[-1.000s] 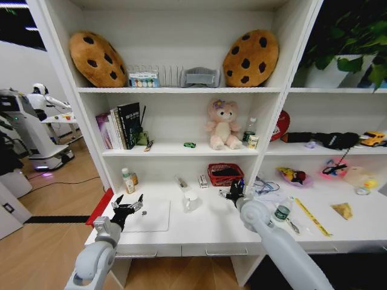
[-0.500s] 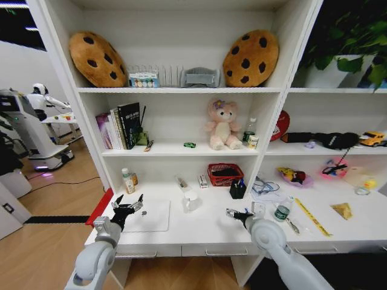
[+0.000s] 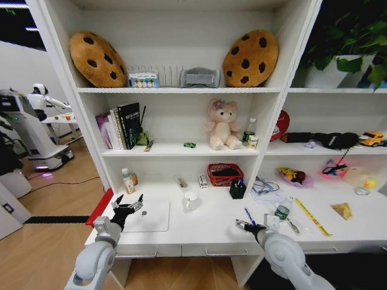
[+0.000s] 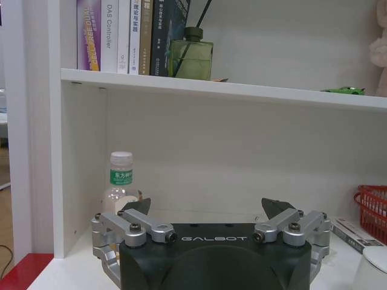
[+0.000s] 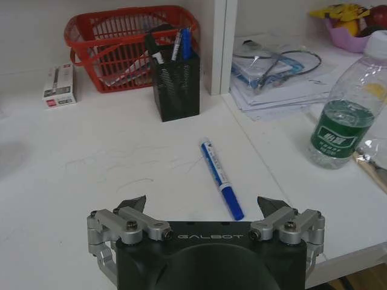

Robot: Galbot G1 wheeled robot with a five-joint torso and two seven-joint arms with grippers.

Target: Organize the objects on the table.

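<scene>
We see the blue pen (image 5: 221,178) lying flat on the white table (image 5: 97,181), just in front of the black mesh pen holder (image 5: 175,81). More pens (image 5: 179,43) stand upright inside that holder. The clear green-labelled bottle (image 5: 344,115) stands upright on the table, off to the holder's right. The laptop (image 3: 147,215) lies closed, well left of the holder.

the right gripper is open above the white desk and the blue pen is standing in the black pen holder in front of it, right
Not quite. The blue pen is lying flat on the white desk, between the open right gripper and the black pen holder, not standing in the holder. The right wrist view shows it plainly.
</scene>
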